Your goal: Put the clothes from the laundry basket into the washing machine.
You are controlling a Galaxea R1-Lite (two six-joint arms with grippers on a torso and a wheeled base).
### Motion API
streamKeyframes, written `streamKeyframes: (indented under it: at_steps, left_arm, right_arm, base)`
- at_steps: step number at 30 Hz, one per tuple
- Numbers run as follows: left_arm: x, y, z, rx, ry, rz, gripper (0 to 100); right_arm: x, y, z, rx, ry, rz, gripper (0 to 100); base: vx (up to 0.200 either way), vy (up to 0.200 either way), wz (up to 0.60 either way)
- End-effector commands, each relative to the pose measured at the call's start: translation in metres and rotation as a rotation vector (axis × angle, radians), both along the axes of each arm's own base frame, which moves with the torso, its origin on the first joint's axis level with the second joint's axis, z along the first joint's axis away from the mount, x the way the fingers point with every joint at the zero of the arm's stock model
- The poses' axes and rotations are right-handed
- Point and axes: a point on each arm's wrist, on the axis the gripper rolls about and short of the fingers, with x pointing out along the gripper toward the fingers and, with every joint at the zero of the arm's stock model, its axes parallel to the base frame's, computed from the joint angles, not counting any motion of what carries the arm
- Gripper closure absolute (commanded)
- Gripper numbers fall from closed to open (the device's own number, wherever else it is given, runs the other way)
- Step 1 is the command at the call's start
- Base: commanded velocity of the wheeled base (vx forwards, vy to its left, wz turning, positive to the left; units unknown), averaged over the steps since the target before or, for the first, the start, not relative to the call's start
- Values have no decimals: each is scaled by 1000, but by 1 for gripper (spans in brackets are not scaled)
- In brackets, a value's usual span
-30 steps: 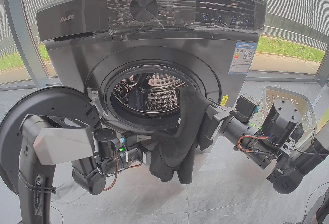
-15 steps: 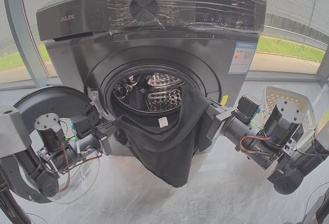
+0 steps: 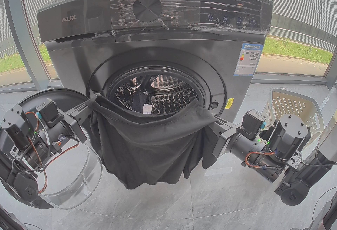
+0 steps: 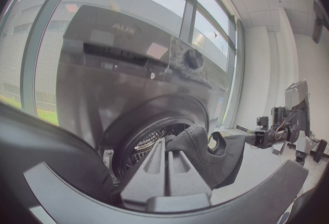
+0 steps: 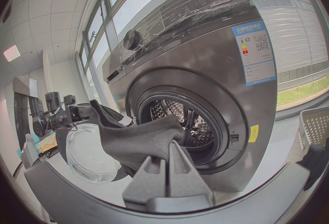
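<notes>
A black garment (image 3: 147, 150) hangs stretched wide in front of the washing machine's (image 3: 154, 37) open drum (image 3: 156, 95). My left gripper (image 3: 88, 105) is shut on its left upper corner, beside the drum's left rim. My right gripper (image 3: 215, 120) is shut on its right upper corner, at the drum's lower right. The cloth sags between them and drapes toward the floor. In the left wrist view the garment (image 4: 205, 147) bunches at my left gripper (image 4: 166, 142). In the right wrist view the garment (image 5: 137, 139) spreads from my right gripper (image 5: 168, 144). The white laundry basket (image 3: 298, 107) stands behind my right arm.
The machine's round door (image 3: 66, 157) stands swung open at the lower left, behind my left arm. Grey tiled floor (image 3: 210, 199) lies in front of the machine. Large windows (image 3: 302, 13) close off the back.
My left gripper has swung up and out to the left with a corner of the garment, spreading it from a bunched hang into a wide sheet. The right gripper sank slightly.
</notes>
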Motion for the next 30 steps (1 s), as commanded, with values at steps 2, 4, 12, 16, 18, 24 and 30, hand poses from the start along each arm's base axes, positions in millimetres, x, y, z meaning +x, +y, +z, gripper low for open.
streamKeyframes:
  at_steps: [2,4,12,16,18,24,30]
  left_arm:
    - [-23,3,27,-29,-113,-11,100]
    - [-26,4,29,-32,-125,-11,100]
    - [-24,4,27,-27,-117,-11,100]
    - [-26,4,26,-24,-112,-13,100]
    - [-28,3,25,-23,-106,-19,100]
    - [-32,-2,21,-18,-92,-43,100]
    - [-33,-4,20,-13,-88,-51,100]
  right_arm:
    - [0,-3,-5,-15,16,-9,100]
    - [-1,-3,-4,-14,15,-9,100]
    - [-3,-5,3,3,-8,-4,100]
    - [-4,-5,3,-1,-6,2,100]
    - [-6,-2,4,3,-10,12,100]
    - [-5,-5,5,5,-13,2,100]
    - [-7,-5,7,9,-17,8,100]
  base:
    - [0,0,0]
    - [0,0,0]
    - [0,0,0]
    - [0,0,0]
    - [0,0,0]
    - [0,0,0]
    - [0,0,0]
